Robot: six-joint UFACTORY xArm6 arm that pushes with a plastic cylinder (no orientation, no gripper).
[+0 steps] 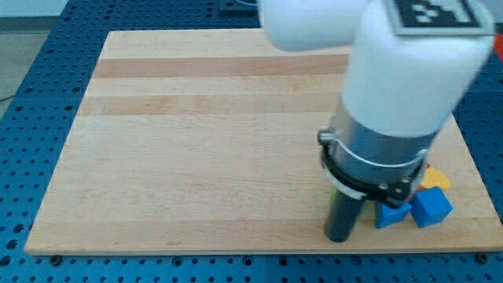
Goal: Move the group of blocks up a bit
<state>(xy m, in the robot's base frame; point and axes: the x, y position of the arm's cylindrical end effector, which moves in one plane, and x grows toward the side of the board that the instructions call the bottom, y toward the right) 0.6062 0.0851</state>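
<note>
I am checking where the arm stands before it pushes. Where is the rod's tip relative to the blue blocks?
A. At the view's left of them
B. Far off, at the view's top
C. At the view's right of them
A: my tip rests on the board just at the view's left of the blue blocks, near the view's bottom edge.

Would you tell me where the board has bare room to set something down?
The board is bare left of my tip and along the view's top. The lower right corner is crowded: blue blocks, a yellow block.
</note>
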